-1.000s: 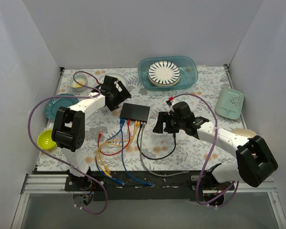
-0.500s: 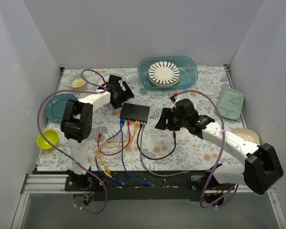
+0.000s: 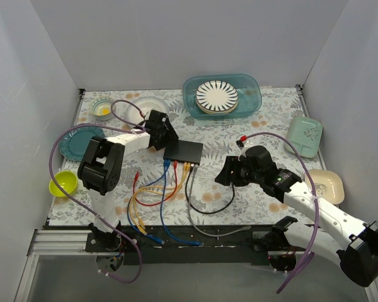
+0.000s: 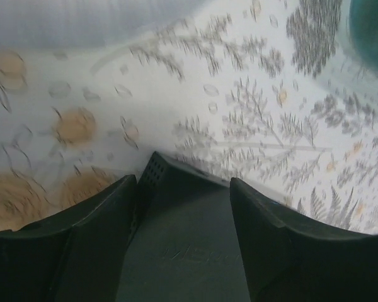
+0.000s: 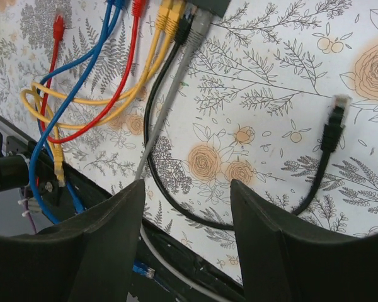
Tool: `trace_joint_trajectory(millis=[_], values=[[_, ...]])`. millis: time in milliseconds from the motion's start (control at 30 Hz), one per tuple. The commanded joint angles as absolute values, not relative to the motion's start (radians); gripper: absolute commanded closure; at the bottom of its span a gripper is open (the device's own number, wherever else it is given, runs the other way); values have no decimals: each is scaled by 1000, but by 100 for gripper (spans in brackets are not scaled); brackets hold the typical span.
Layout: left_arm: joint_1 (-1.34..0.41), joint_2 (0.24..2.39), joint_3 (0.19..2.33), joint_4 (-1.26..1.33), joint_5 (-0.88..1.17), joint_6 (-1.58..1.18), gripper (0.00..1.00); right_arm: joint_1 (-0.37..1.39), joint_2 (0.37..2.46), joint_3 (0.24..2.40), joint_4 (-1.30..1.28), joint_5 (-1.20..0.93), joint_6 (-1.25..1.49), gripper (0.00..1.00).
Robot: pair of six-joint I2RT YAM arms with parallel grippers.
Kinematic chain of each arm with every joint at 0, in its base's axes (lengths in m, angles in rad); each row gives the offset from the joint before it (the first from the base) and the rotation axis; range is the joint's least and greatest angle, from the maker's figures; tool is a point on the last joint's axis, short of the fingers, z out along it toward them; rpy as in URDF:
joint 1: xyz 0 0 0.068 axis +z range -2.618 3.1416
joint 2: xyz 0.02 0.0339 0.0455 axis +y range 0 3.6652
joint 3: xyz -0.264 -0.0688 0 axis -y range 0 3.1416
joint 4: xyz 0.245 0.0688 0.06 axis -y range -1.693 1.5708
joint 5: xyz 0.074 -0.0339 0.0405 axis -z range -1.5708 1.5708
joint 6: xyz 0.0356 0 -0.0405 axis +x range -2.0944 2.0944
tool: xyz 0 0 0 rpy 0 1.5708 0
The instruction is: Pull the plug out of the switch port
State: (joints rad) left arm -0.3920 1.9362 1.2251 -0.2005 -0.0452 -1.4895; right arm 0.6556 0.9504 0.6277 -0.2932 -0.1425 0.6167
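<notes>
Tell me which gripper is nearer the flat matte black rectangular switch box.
Left. The left gripper straddles the far left corner of the switch; the right gripper hovers apart to its right, above the floral cloth.

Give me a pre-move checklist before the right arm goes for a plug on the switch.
1. Bracing: the left gripper straddles the switch, corner inside its jaws: ok.
2. Firm hold on the switch: cannot tell.
3. Pulling side: the right gripper is open and empty: ok.
4. Position at a plug: not ok. It hovers over the floral mat, short of the switch.
5. Targets: black plug and grey plug are seated, visible at the top edge of the right wrist view: ok.
</notes>
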Motion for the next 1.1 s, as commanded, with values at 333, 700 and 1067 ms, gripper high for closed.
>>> trace_joint_trajectory(millis=[333, 700, 1067], values=[[-545, 1597, 922, -374, -69, -1548, 40, 660, 989, 624, -273, -126, 614, 36], [-512, 1512, 1106, -396, -314, -1602, 29, 620, 1109, 572, -126, -40, 765, 57], [-356, 1887, 1287, -406, -108, -1605, 50, 497, 1436, 739, -97, -6, 788, 99]])
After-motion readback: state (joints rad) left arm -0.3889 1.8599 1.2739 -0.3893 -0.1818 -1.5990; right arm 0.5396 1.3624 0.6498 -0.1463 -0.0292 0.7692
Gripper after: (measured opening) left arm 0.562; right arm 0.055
